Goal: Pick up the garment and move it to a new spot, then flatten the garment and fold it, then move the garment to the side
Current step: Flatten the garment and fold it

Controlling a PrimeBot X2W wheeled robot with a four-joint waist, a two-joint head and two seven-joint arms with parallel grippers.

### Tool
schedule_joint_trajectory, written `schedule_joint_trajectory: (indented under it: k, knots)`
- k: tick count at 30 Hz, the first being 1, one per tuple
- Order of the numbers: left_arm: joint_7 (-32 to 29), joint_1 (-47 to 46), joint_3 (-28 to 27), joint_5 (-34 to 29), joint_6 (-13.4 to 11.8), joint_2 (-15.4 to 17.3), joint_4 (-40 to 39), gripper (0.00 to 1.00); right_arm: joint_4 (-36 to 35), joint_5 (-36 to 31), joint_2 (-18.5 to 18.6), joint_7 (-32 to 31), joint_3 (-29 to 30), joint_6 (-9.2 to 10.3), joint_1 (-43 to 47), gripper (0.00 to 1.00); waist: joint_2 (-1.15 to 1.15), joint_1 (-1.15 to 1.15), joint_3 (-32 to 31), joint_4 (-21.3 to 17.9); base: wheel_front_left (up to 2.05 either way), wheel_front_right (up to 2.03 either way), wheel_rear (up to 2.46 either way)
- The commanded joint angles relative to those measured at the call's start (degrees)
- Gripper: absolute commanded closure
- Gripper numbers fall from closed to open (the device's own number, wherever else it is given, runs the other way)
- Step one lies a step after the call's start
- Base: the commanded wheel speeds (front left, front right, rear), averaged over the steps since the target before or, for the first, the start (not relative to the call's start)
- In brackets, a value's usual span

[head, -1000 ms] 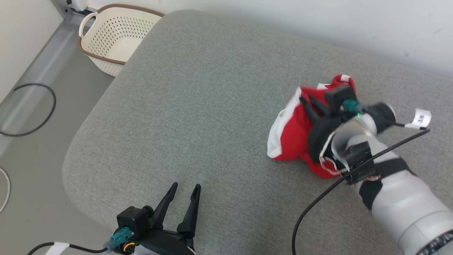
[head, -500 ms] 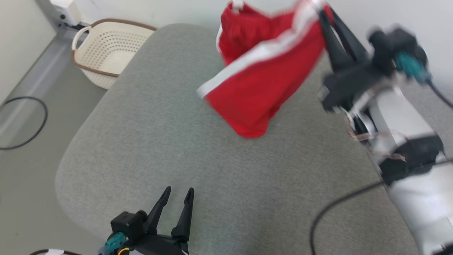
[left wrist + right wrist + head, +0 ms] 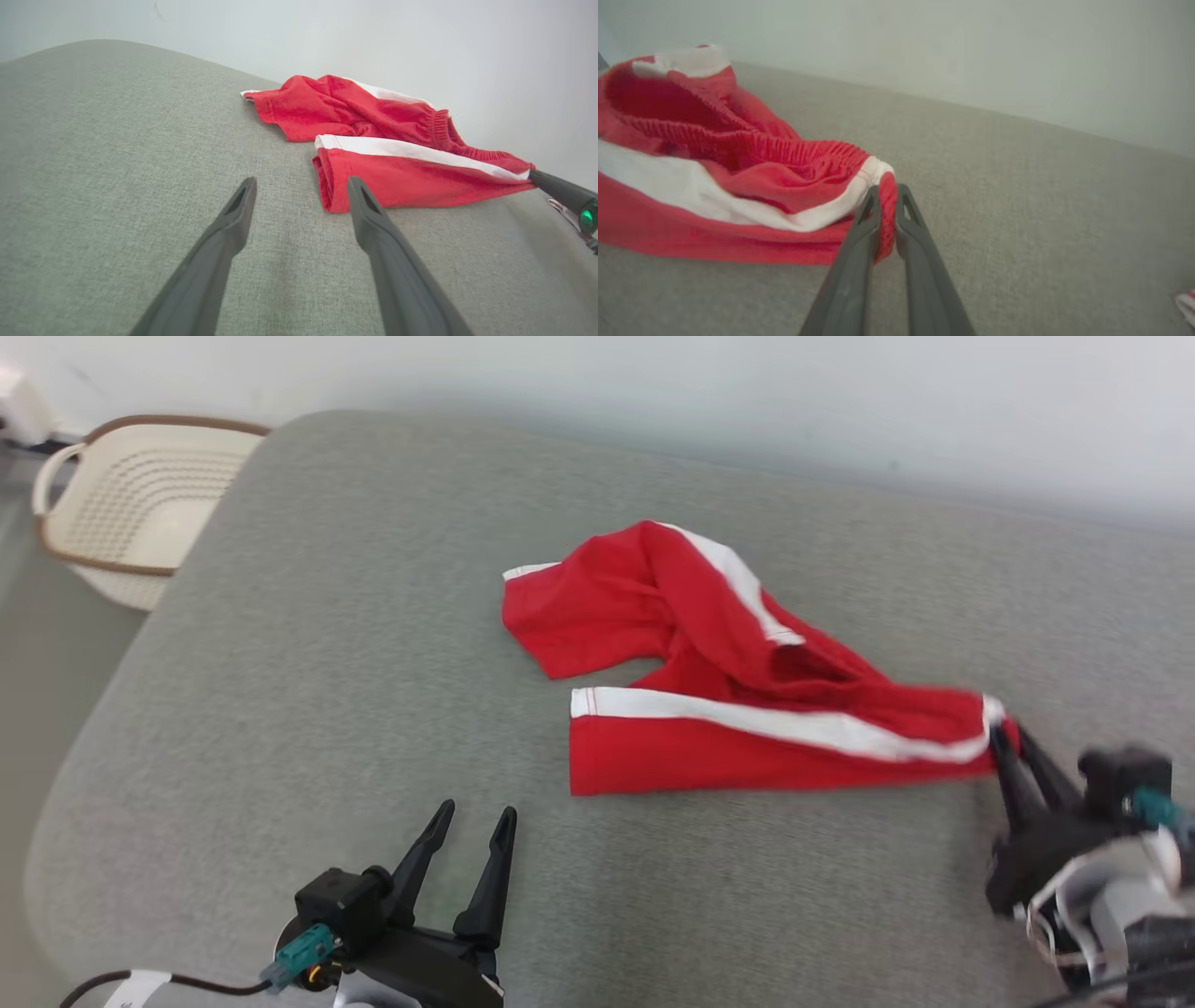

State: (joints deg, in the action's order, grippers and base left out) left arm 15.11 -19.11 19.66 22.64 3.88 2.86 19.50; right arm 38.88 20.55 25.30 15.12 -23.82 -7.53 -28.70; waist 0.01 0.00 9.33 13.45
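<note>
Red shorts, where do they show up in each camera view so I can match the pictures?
Head view: the red shorts lie right of centre on the grey cushion.
Left wrist view: upper right, beyond the open left hand.
Right wrist view: left half, waistband corner pinched in the right hand.
Shared landmark: the white side stripe running to the right hand.

No words or numbers can be read here; the little white tag (image 3: 136,987) is too small to tell.
</note>
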Motion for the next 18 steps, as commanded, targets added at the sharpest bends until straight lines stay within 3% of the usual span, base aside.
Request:
schedule_joint_trajectory:
  k: [1, 6, 18]
  knots:
    - [0.05, -0.82, 0.32, -0.55, 0.29, 0.06, 0.44, 0.00, 1.07, 0.65, -0.40, 0.00, 1.03, 0.09, 1.93, 0.00, -0.01, 0.00, 0.51, -3.42, 0.00, 0.00, 0.00]
    - [0.05, -2.17, 1.04, -0.26, 0.83, 0.07, 1.48, 0.00, 1.64, 0.06, -1.33, -0.01, 3.99, 0.08, 5.54, 0.00, -0.01, 0.00, -0.43, -6.40, 0.00, 0.00, 0.00]
    - [0.05, -5.60, -0.28, 5.26, 1.22, 0.09, 8.43, 0.00, -7.81, -4.03, -6.59, 0.00, 9.13, 0.08, 10.49, 0.00, -0.01, 0.00, -1.81, -13.51, 0.00, 0.00, 0.00]
